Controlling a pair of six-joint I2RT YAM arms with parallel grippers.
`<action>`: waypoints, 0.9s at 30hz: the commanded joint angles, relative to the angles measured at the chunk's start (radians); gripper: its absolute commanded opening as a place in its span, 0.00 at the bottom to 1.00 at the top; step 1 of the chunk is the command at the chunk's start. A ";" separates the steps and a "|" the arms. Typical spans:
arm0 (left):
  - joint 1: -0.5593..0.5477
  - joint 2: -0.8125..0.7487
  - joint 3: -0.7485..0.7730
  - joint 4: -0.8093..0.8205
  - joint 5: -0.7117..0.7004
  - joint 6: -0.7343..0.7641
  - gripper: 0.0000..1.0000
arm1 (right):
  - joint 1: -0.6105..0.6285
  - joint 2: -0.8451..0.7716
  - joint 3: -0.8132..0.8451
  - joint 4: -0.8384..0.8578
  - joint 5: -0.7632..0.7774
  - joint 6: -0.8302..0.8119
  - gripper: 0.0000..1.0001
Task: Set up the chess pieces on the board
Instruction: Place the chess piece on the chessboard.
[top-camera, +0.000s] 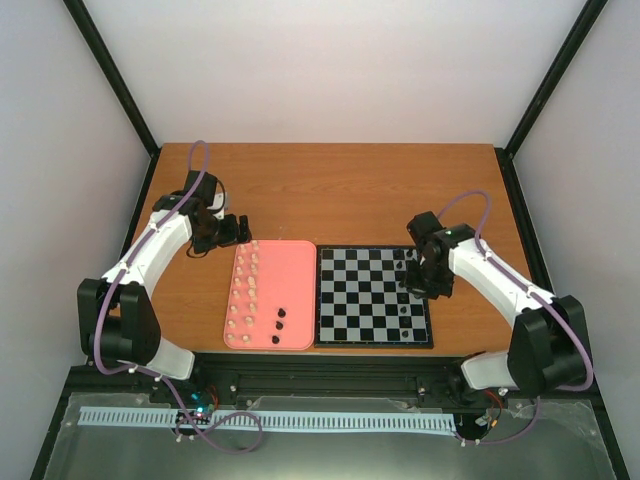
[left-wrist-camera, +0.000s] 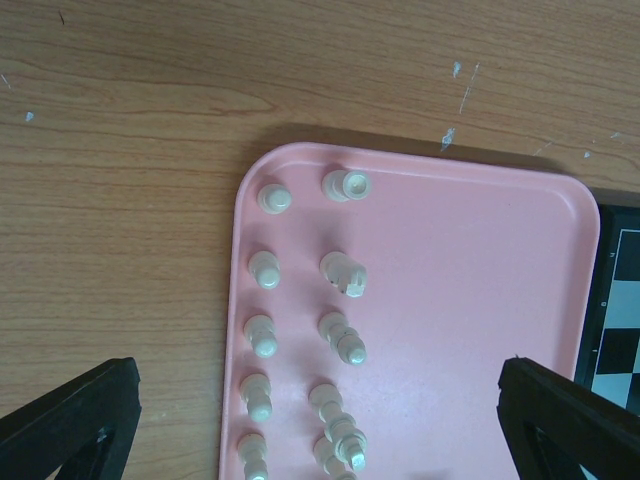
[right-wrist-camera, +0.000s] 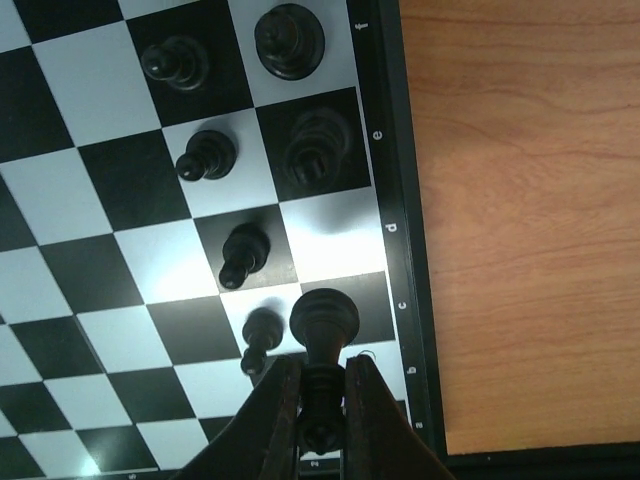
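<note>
Top: high at near edge, looking down over whole table (top-camera: 340, 190). Left wrist: close, tray (left-wrist-camera: 470, 300) between jaws. Right wrist: closer, board (right-wrist-camera: 330, 240) beyond jaws. Top shares both.

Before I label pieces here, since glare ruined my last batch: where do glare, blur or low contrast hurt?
Right wrist view: glare whitens pale squares of the board; one dark piece on black nearly vanishes; the held piece in the right tool blends into its black fingers. Left wrist view: even light, cream pieces crisp on the pink tray. Top view: pieces too small to tell apart.
</note>
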 joint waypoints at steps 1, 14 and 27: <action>-0.003 0.001 0.024 -0.012 0.006 -0.003 1.00 | -0.007 0.029 -0.023 0.085 0.016 0.023 0.03; -0.003 0.003 0.021 -0.011 0.004 -0.002 1.00 | -0.007 0.102 -0.029 0.107 0.057 0.002 0.04; -0.003 0.005 0.015 -0.006 0.002 -0.001 1.00 | -0.008 0.137 -0.044 0.115 0.060 -0.016 0.05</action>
